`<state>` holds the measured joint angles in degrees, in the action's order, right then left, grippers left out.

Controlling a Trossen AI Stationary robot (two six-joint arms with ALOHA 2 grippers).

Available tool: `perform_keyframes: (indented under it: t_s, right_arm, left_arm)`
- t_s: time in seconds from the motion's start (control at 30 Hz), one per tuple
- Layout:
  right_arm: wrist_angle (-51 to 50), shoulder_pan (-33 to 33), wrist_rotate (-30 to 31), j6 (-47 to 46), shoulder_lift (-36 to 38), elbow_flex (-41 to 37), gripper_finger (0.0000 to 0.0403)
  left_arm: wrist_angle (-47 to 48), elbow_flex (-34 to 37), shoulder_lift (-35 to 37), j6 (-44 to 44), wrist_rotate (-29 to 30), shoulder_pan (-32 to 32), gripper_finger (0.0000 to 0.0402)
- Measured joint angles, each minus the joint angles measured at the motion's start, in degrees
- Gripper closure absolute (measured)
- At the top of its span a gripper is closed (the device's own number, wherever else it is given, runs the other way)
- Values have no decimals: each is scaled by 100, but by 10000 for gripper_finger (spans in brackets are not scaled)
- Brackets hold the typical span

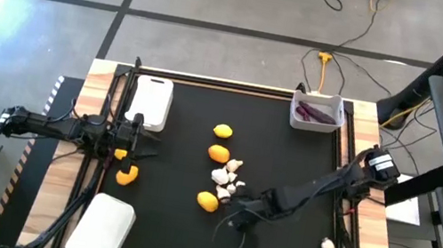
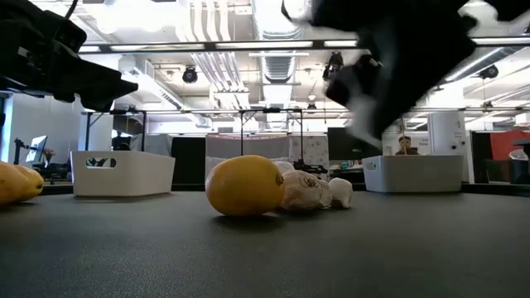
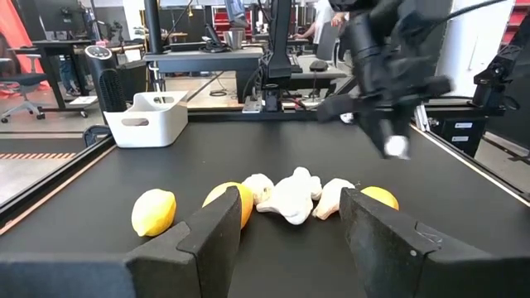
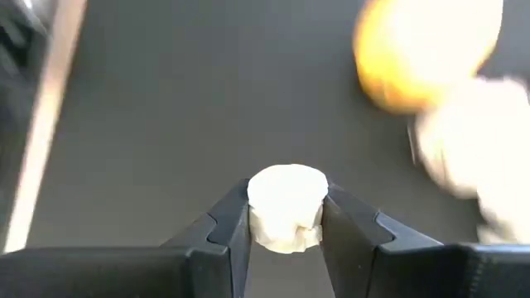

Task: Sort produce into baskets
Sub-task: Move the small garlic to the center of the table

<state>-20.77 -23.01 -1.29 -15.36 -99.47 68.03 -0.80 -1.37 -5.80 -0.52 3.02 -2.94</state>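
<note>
From above, the black surface (image 1: 287, 162) is carrying three lemons and whitish lumpy pieces (image 1: 227, 179) mid-mat.

Low down, a bright workshop is showing behind.

At its wrist, the right tool (image 4: 286, 217) is pinching a whitish piece (image 4: 286, 205); the left tool (image 3: 290, 240) is waiting open.

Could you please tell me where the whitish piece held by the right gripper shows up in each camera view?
High view: hidden under the right gripper, beside the whitish pile.
Low view: blurred whitish patch at the gripper's tip, right of centre; the blurred right arm covers the upper right.
Left wrist view: whitish piece at the gripper's tip, right of centre.
Right wrist view: clamped between the fingers, bottom centre.
Shared landmark: the lemon beside the pile.
</note>
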Motion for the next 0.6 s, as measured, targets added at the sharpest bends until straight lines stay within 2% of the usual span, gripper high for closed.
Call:
perform_keyframes:
  t_s: [0.17,0.23,0.33,0.6]
  right_arm:
    - [1863,-34,664,-75,-358,-387,291]
    - [2313,-30,935,-289,-512,-503,290]
    - [2467,-33,1169,-411,-663,-559,290]
    - [2452,-61,1302,-275,-690,-600,271]
  left_arm:
    - [-2,-2,0,1,1,2,212]
    - [-4,0,0,-1,1,2,212]
    - [-3,0,1,-1,0,2,212]
    - [-2,0,2,-1,1,1,212]
